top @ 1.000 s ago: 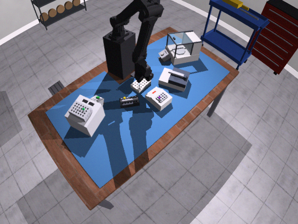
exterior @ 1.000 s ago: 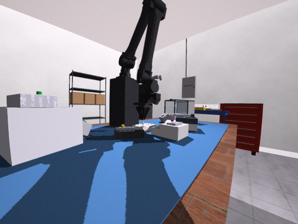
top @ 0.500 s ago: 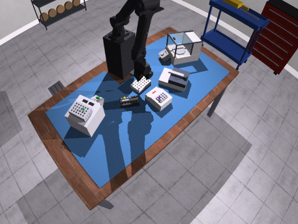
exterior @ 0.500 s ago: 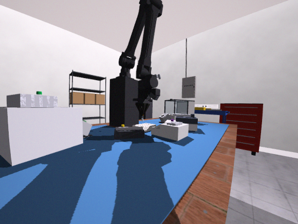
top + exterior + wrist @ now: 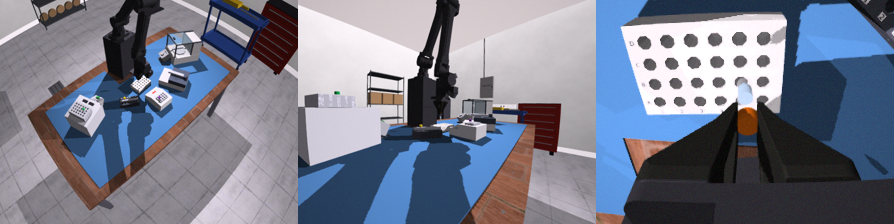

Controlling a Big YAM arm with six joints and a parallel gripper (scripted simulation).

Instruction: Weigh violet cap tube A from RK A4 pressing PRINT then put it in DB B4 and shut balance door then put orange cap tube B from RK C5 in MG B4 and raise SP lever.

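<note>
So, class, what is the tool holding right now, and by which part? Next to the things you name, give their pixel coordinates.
The tool [image 5: 747, 111] [image 5: 440, 116] holds tube B [image 5: 745, 93], gripped at its orange cap end, with the clear body pointing toward the rack [image 5: 706, 72].

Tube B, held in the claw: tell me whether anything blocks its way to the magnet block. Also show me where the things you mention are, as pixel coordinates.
Nothing visible stands between tube B [image 5: 440, 117] [image 5: 747, 121], raised above the rack [image 5: 141, 85] [image 5: 443, 126] [image 5: 703, 51], and the magnet block [image 5: 129, 103] [image 5: 427, 134] [image 5: 882, 7]. A yellow-capped tube [image 5: 124, 97] [image 5: 421, 125] does stand in the block.
</note>
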